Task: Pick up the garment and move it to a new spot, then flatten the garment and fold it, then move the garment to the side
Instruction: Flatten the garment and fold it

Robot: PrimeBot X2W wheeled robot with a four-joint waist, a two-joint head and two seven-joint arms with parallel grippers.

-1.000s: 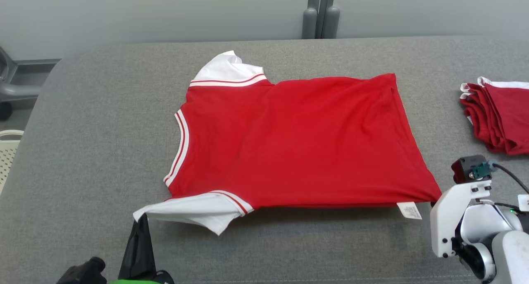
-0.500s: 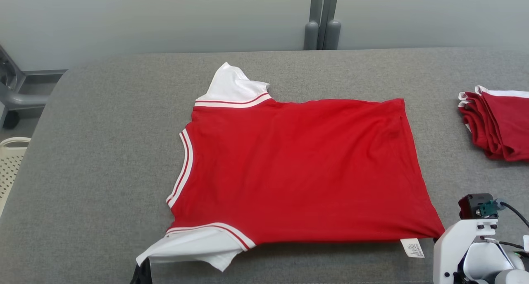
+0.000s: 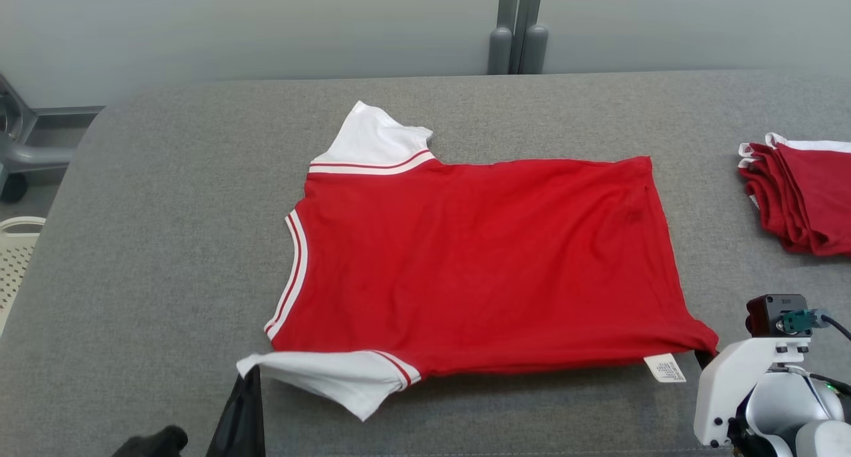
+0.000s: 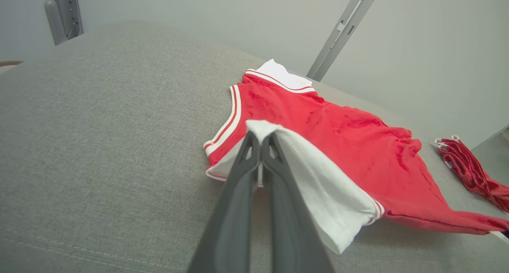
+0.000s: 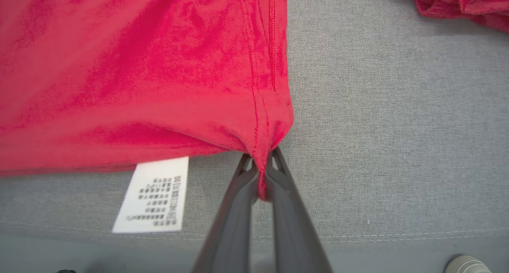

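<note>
- Garment (image 3: 479,264): red shirt with white sleeves, spread nearly flat in the middle of the grey surface (image 3: 166,244). Neckline to the left, hem to the right.
- Left end effector (image 4: 260,140): fingers pressed together on the tip of the near sleeve (image 4: 318,193). The sleeve is raised a little off the surface there.
- Right end effector (image 5: 260,158): fingers closed, pinching the near right hem corner. The cloth gathers into creases at the pinch.
- Care label (image 5: 153,193): white, hanging above the surface just left of the right pinch, poking out from the near edge.
- Far sleeve (image 3: 372,138): lies flat at the far left.
- Stack of red garments (image 3: 804,197): at the right edge, well apart from the garment.
</note>
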